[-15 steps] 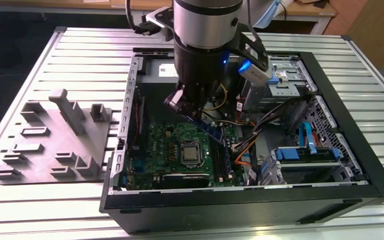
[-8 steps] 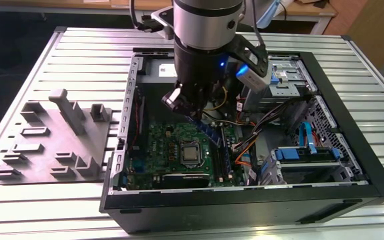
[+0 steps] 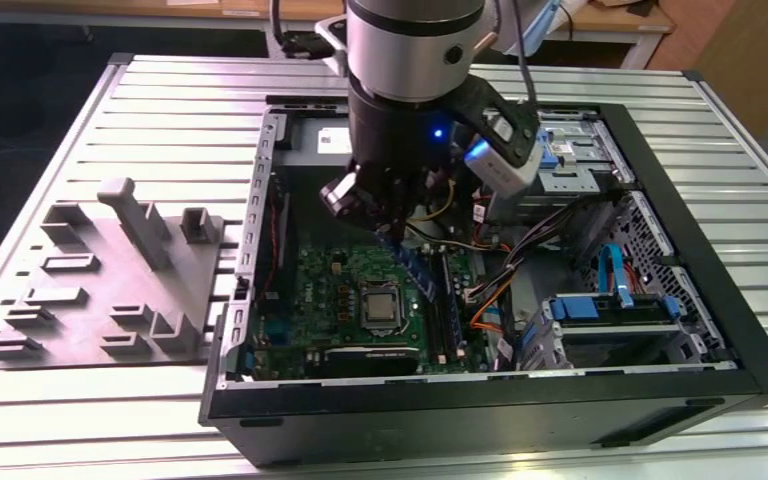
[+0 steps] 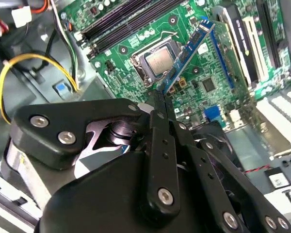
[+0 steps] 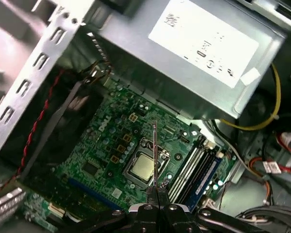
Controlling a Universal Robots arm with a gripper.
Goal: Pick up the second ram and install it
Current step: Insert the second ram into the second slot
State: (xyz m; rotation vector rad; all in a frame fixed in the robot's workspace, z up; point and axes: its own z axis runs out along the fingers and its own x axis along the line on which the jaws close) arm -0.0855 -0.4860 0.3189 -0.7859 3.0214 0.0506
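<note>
Between the fingertips of the gripper (image 4: 157, 95), which are shut on it, sits the ram (image 4: 189, 51). It appears to be pinched near one end, so that its blue length runs out from the fingertips over the board (image 5: 102, 145). Held clear of the board, it hangs above the socket (image 5: 143, 165). Edge-on in the first wrist view it crosses the socket as a thin line, and face-on in the second wrist view it passes just beside the socket's frame. Slots (image 5: 190, 170) lie just beside the socket, on its side toward the cables (image 3: 491, 300). The ram's long axis appears at a slant to them, and the offset is judged to be sideways from the socket and downward. The slot farthest from the socket appears already to carry a blue stick (image 5: 207, 175); those nearer the socket look bare. Beyond the socket along the ram's axis stands the supply (image 5: 199, 48), near the slots' ends. Cables crowd the slots' far side, while the socket's other side is open board as far as the case wall (image 5: 43, 58).
</note>
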